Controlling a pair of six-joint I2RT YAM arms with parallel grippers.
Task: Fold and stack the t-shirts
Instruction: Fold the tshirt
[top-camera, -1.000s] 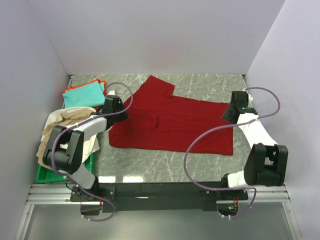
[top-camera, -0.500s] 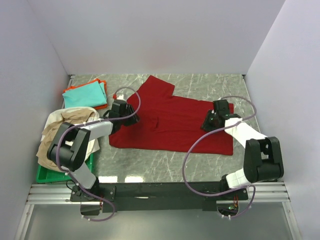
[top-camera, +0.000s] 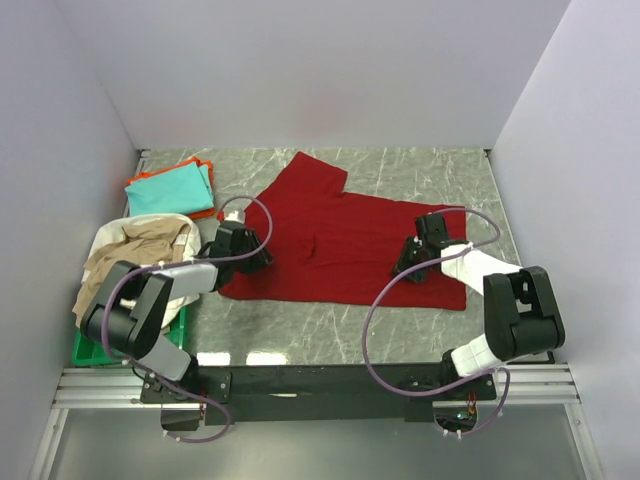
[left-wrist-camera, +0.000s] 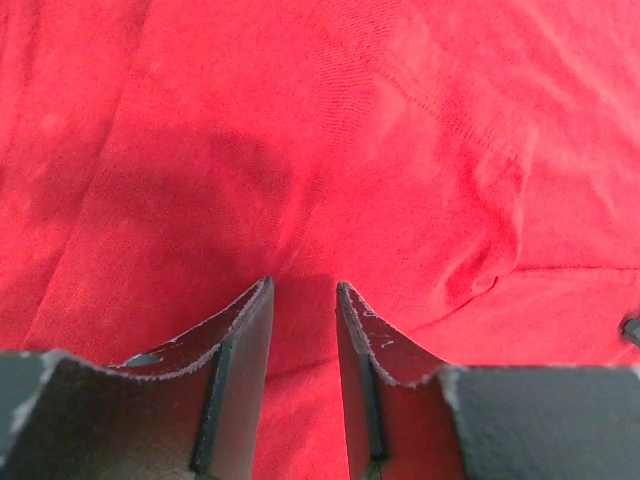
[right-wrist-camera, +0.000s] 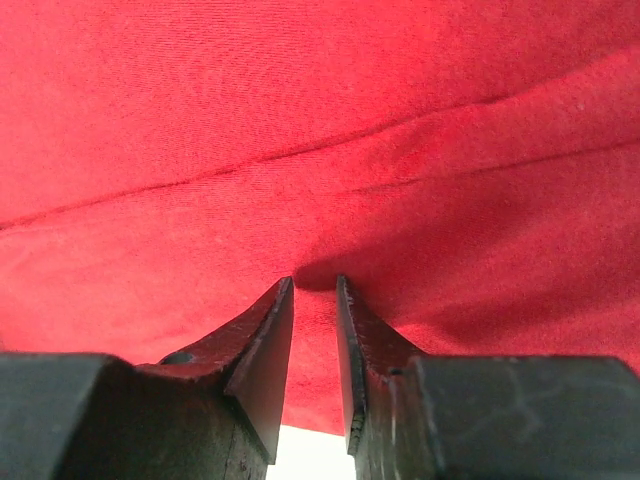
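1. Both arms have swung inward since a second ago: then they stood at the two outer edges of the shirt, and now both are planted on the cloth itself, the left gripper (left-wrist-camera: 303, 285) near its left edge and the right gripper (right-wrist-camera: 315, 280) on its right part.
2. Left gripper: the jaws stand narrow, the dark fingers (left-wrist-camera: 240, 340) almost parallel. A pucker of red cloth sits in the slit between them, and creases run out from the tips toward the upper right.
3. Right gripper: the jaws are also narrow, with flat red cloth between the tips. A long seam or crease crosses the cloth just beyond them. A bright patch shows low in the gap between the fingers.
4. Dark red t-shirt (top-camera: 340, 250): it lies spread over the middle of the table (top-camera: 400, 170), mostly flat, with one sleeve reaching toward the far edge. Its near hem runs roughly straight from left to right.
5. Teal t-shirt (top-camera: 170, 190): folded, at the far left corner of the table, well apart from both grippers. It lies on top of an orange t-shirt (top-camera: 203, 212), of which only a thin border shows.
6. Beige t-shirt (top-camera: 140, 250): crumpled in a heap at the left edge, nearer than the teal one, with a white t-shirt (top-camera: 183, 292) bunched around and under it.
7. Green tray (top-camera: 90, 350): under that heap, only its near left and right corners showing.
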